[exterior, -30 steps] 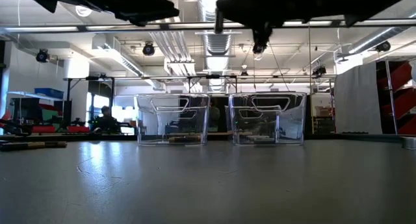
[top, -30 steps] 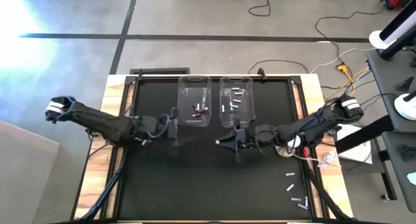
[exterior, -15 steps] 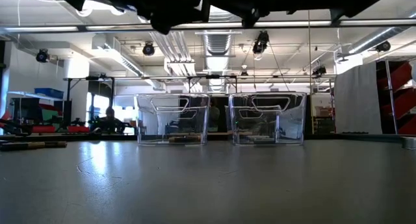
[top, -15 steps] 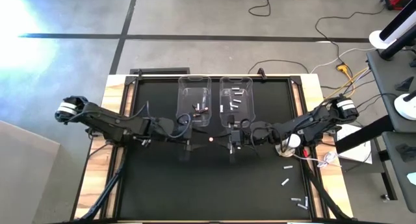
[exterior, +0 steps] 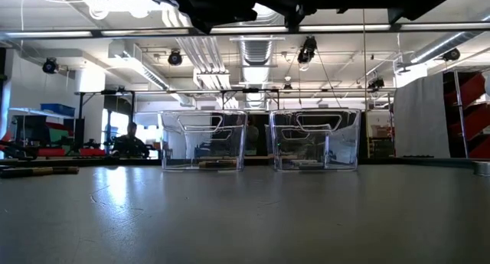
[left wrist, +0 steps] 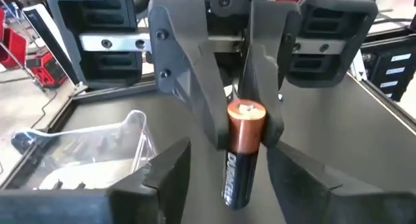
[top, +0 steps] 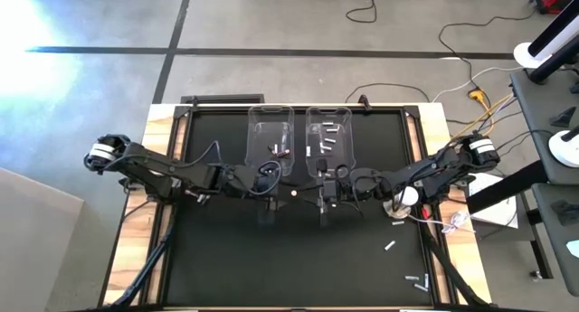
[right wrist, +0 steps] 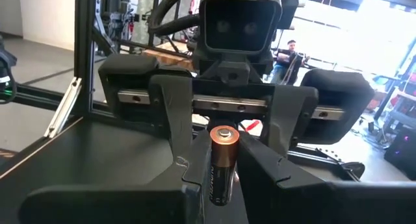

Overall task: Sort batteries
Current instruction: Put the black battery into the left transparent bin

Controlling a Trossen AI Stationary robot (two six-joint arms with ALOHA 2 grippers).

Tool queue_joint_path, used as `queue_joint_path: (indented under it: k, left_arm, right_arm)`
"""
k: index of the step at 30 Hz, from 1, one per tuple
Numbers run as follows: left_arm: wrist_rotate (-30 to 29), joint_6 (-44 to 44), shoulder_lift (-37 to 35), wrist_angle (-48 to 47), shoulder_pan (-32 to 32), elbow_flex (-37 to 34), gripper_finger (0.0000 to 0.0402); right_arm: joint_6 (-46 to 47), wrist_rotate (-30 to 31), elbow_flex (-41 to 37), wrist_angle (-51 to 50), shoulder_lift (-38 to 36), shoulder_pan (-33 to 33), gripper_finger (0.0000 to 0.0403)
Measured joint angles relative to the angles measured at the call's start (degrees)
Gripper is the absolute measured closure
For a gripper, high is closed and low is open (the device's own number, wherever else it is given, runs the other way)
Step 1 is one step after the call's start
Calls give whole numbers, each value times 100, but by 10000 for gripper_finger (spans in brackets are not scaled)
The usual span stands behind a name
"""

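Two clear bins (exterior: 259,140) side by side on grey tabletop (exterior: 245,218)

Grey concrete floor (top: 271,23) crossed by dark tape lines (top: 271,52), cables (top: 380,86) strewn on it. Bright glare is seen at the upper left. Ceiling pipes (exterior: 256,50) and hanging lights (exterior: 175,58) are shown beyond the tabletop (exterior: 245,218); a seated person (exterior: 130,141) is visible far back.

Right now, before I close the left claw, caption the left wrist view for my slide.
Right claw holds a copper-topped battery inside the open left claw, beside a clear bin.
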Motion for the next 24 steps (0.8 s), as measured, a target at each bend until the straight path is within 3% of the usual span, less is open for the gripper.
queue_joint_path:
  k: [10, 14, 18, 24]
  left_arm:
    - [-5, 92, -94, -165, 7, 0, 371]
    - [-13, -40, -187, -209, 8, 0, 372]
    - [-32, -184, -414, -482, 7, -4, 365]
    - [-487, -943, -700, -1506, 51, -17, 363]
  right_arm:
    - [11, 59, 0, 15, -7, -2, 349]
    - [28, 337, 10, 29, -9, 11, 335]
    - [6, 750, 7, -475, -192, 52, 294]
    - [222, 900, 5, -2611, -992, 165, 227]
